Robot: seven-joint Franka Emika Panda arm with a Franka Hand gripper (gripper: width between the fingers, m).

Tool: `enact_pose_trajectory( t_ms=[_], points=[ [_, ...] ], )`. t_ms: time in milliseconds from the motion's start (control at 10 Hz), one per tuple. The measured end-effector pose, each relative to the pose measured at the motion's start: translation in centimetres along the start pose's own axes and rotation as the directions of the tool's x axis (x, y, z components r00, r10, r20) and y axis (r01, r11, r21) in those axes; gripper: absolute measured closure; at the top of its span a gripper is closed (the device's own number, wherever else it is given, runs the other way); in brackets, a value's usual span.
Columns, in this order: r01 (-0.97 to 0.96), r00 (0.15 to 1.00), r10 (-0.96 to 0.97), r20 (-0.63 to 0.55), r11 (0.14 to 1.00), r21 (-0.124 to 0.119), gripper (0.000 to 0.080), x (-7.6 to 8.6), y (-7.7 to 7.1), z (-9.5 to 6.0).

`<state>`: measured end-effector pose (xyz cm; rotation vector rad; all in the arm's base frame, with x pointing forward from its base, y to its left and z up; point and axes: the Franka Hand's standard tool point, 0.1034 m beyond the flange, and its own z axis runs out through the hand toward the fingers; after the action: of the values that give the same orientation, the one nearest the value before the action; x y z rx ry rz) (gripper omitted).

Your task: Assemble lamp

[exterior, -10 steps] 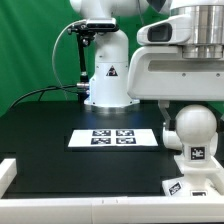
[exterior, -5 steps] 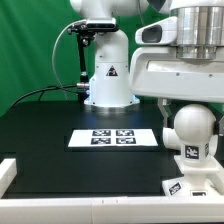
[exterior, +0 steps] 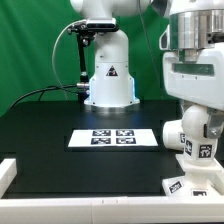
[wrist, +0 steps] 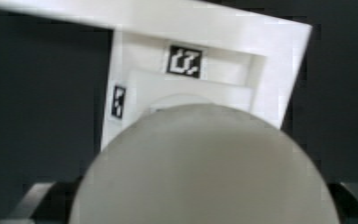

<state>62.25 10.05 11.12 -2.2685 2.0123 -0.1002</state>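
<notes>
My gripper point(exterior: 194, 128) is shut on the white round bulb point(exterior: 187, 136) and holds it just above the boxy white lamp base point(exterior: 190, 186) at the exterior view's lower right. A tag shows on the bulb's neck. In the wrist view the bulb point(wrist: 194, 160) fills the near field between my dark fingers point(wrist: 44, 200), with my gripper point(wrist: 194, 208) around it. The base point(wrist: 220, 60) with its tags lies right beyond the bulb. Whether the bulb touches the base is hidden. The shade is just behind the bulb in the exterior view.
The marker board point(exterior: 113, 138) lies on the black table at mid-centre. The arm's white pedestal point(exterior: 108, 85) stands behind it. A raised white rim point(exterior: 60, 206) borders the table at the front and the left. A green backdrop is behind.
The wrist has turned, so the hand now looks narrower in the exterior view. The bulb has stayed roughly in place.
</notes>
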Motion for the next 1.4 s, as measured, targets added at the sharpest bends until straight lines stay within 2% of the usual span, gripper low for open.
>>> enact_pose_trajectory(
  t_ms=[100,400,600,800,1100,1200,1300,1400],
  points=[
    [-0.066,0.998,0.066,0.014,0.998,0.015,0.0223,-0.05,-0.03,0.05],
    [-0.231,0.972,0.231,0.041,0.973,0.015,0.0223,-0.38,-0.18,-0.03],
    [-0.416,0.907,0.413,0.086,0.909,0.024,0.0223,-0.30,-0.42,-0.07],
    [-0.513,0.855,0.508,0.103,0.858,0.033,0.0223,-0.57,-0.69,-0.16],
    [-0.502,0.862,0.496,0.109,0.864,0.040,0.0223,-0.65,-0.76,-0.17],
    [-0.499,0.864,0.493,0.108,0.866,0.039,0.0149,-0.68,-0.70,-0.05],
    [-0.496,0.865,0.490,0.107,0.868,0.038,0.0115,-0.71,-0.67,0.01],
    [-0.468,0.881,0.462,0.106,0.883,0.038,0.0115,-0.69,-0.67,-0.09]
  ],
)
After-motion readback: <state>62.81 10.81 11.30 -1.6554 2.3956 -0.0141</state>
